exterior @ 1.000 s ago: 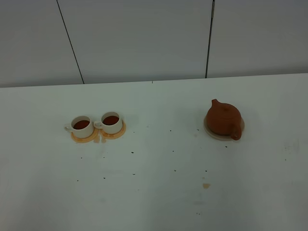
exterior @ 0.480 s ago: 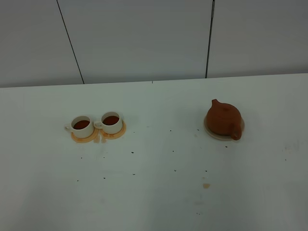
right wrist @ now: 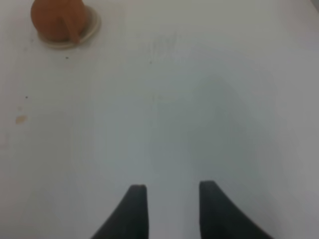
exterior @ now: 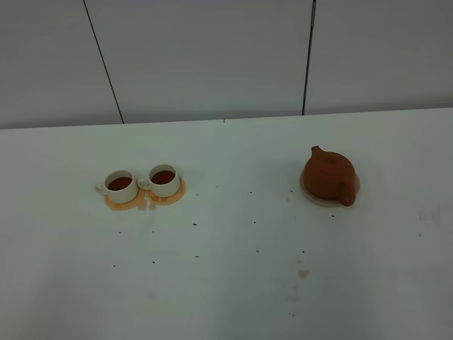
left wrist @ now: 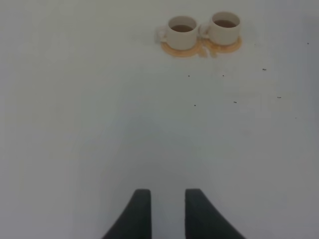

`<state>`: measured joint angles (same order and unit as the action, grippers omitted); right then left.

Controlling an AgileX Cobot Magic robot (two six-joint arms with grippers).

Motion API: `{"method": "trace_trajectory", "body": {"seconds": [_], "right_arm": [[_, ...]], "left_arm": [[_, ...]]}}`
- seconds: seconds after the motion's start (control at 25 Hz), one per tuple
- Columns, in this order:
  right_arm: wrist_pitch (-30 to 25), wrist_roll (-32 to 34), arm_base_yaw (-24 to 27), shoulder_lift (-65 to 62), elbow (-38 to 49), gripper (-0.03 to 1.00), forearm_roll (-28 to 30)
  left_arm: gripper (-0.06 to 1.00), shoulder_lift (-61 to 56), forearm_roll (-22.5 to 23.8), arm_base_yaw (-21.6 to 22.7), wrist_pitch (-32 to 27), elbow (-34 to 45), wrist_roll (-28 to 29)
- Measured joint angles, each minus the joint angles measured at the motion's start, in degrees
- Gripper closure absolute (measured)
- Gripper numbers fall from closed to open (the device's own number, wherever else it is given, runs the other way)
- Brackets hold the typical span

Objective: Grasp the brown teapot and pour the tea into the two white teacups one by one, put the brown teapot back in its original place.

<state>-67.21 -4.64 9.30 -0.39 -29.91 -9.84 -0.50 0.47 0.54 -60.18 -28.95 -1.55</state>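
1. Exterior high view: I see the brown teapot (exterior: 328,175) sitting upright on its pale beige saucer (exterior: 309,195) on the right side of the white tabletop (exterior: 226,283). The spout points toward the back wall and the loop handle faces the near edge. On the left, well apart from the pot, the two white teacups (exterior: 144,183) stand side by side, each on an orange coaster (exterior: 126,204), and both hold dark reddish-brown tea. The coasters touch each other. Small dark specks are scattered over the tabletop between cups and pot, and a small tan stain (exterior: 303,273) lies nearer the front. Neither arm appears in this view.

2. Left wrist view: I see the left claw (left wrist: 163,196) hovering over bare tabletop, its two dark fingers apart with nothing between them, so it is released. The two teacups (left wrist: 203,31) on their coasters sit far ahead of it.

3. Right wrist view: I see the right claw (right wrist: 171,191) likewise over bare tabletop, fingers spread and gripping nothing, so it is released. The teapot (right wrist: 55,19) rests on its saucer (right wrist: 92,26) far from the fingertips, and the tan stain (right wrist: 20,119) shows off to the side.
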Motion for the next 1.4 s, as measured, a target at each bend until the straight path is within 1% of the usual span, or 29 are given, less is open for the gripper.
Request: {"method": "trace_trajectory", "body": {"seconds": [0.24, 0.48, 0.6, 0.76, 0.88, 1.08, 1.16, 1.24, 1.4], "right_arm": [[0.6, 0.0, 0.0, 0.0, 0.0, 0.72, 0.0], [4.7, 0.0, 0.0, 0.0, 0.0, 0.72, 0.0], [5.7, -0.1, 0.0, 0.0, 0.0, 0.72, 0.0], [8.7, -2.1, 0.0, 0.0, 0.0, 0.72, 0.4], [9.6, -2.8, 0.0, 0.0, 0.0, 0.72, 0.5], [9.4, -2.8, 0.0, 0.0, 0.0, 0.72, -2.0], [7.6, -2.8, 0.0, 0.0, 0.0, 0.72, -3.0], [4.5, -2.8, 0.0, 0.0, 0.0, 0.72, -3.6], [3.2, -2.8, 0.0, 0.0, 0.0, 0.72, -4.0]], "left_arm": [[0.70, 0.0, 0.0, 0.0, 0.0, 0.0, 0.0], [0.70, 0.0, 0.0, 0.0, 0.0, 0.0, 0.0], [0.70, 0.0, 0.0, 0.0, 0.0, 0.0, 0.0], [0.70, 0.0, 0.0, 0.0, 0.0, 0.0, 0.0], [0.70, 0.0, 0.0, 0.0, 0.0, 0.0, 0.0], [0.70, 0.0, 0.0, 0.0, 0.0, 0.0, 0.0], [0.70, 0.0, 0.0, 0.0, 0.0, 0.0, 0.0], [0.70, 0.0, 0.0, 0.0, 0.0, 0.0, 0.0], [0.70, 0.0, 0.0, 0.0, 0.0, 0.0, 0.0]]}}
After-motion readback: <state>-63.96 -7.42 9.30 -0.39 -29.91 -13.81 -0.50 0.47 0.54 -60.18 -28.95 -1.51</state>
